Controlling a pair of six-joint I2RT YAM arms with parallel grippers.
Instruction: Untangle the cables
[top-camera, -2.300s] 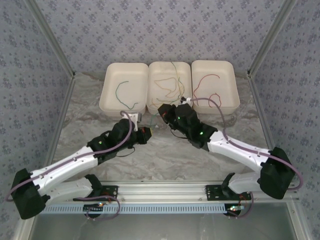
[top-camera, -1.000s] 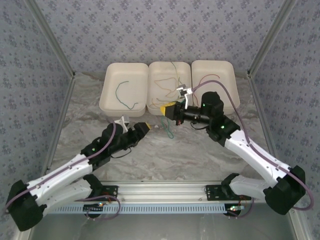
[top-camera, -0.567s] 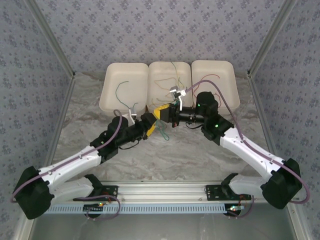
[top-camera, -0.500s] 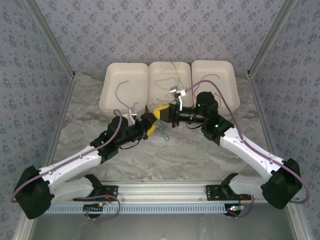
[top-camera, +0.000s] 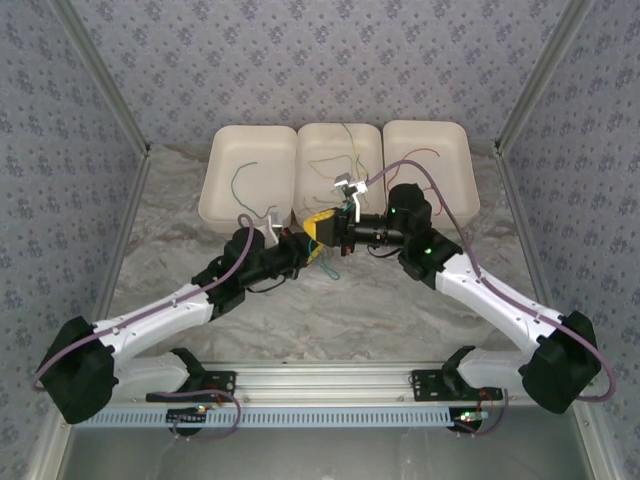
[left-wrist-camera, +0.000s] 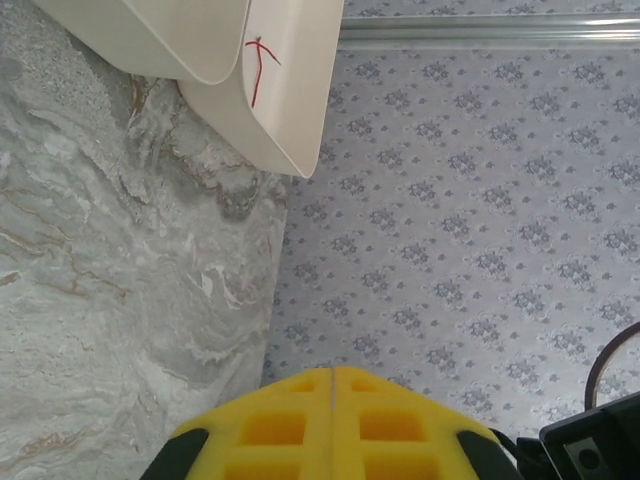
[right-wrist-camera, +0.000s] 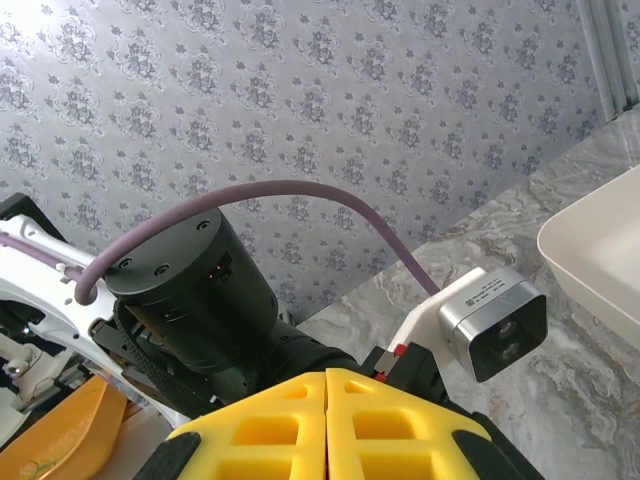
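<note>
Jaws closed flat on left gripper and right gripper. Green cable hangs just below them. Whether either pinches it is hidden.

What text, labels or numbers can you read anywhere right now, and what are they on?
Nothing is legible, so there is no text to quote.
Silver wrist camera: possibly faint print on its housing, too small to read.
Red cable against the white tray: a thin strand, not writing.
Wallpaper: repeating floral motif, no letters or numbers.
</note>
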